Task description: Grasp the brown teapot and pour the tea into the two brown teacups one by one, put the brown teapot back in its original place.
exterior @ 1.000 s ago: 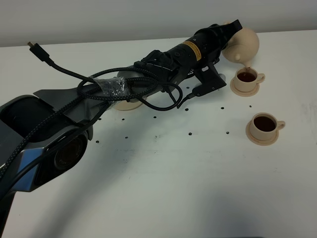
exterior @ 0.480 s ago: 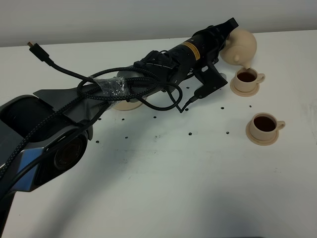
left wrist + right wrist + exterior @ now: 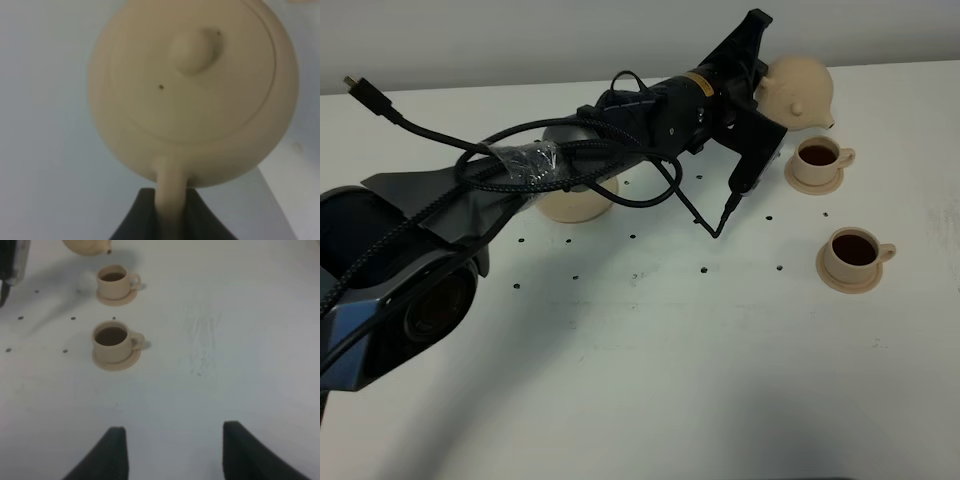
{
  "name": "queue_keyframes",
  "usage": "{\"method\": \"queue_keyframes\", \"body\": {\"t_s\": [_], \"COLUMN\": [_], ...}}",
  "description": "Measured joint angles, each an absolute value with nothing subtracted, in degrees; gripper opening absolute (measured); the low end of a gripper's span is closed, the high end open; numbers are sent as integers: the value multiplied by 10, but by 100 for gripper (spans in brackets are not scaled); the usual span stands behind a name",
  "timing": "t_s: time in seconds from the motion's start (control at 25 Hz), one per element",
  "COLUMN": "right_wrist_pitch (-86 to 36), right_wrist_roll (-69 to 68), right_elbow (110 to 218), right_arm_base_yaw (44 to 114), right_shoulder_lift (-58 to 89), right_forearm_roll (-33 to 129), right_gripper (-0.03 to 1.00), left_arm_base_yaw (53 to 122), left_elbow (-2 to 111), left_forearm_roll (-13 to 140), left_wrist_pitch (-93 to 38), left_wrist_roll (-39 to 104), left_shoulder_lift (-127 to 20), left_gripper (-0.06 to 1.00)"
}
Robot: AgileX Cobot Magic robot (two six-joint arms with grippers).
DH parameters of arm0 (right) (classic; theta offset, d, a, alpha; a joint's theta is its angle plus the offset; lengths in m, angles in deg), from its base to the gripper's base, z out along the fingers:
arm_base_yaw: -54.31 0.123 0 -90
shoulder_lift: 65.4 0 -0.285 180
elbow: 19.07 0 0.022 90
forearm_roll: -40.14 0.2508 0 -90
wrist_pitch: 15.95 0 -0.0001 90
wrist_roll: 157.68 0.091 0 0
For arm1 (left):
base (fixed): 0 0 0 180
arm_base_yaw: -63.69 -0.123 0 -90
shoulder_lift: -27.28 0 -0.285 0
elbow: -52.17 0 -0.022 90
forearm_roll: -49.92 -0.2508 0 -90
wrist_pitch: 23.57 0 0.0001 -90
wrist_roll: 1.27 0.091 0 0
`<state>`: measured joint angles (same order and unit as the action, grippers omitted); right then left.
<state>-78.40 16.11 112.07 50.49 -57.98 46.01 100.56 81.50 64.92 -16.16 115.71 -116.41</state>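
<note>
Showing only wrist-side, left gripper (image 3: 170, 215) pinches teapot (image 3: 195, 90) handle

Pale tan teapot (image 3: 800, 88), cups (image 3: 818, 157) and saucers (image 3: 846, 281); tea looks dark brown. Black arm (image 3: 650, 125) with a yellow band. White table (image 3: 670, 380), small dark dots.

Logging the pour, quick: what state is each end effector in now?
Left end effector: shut on the teapot handle.
Right end effector: open, holding nothing.
</note>
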Motion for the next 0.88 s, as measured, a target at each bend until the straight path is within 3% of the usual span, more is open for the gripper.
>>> {"method": "queue_keyframes", "body": {"t_s": [0.32, 0.88], "right_wrist_pitch": [-784, -784], "right_wrist_roll": [161, 161], "right_elbow": [1121, 1121], "right_arm_base_yaw": [505, 505], "right_shoulder_lift": [-580, -580], "right_forearm_roll": [460, 460], "right_gripper": [42, 42], "left_arm_base_yaw": [981, 941], "left_elbow": [815, 815], "left_forearm_roll": [753, 737], "left_wrist_pitch": [-281, -485], "left_wrist_roll": [1070, 743], "left_shoulder_lift": [-1112, -1097], "left_gripper": [13, 13]}}
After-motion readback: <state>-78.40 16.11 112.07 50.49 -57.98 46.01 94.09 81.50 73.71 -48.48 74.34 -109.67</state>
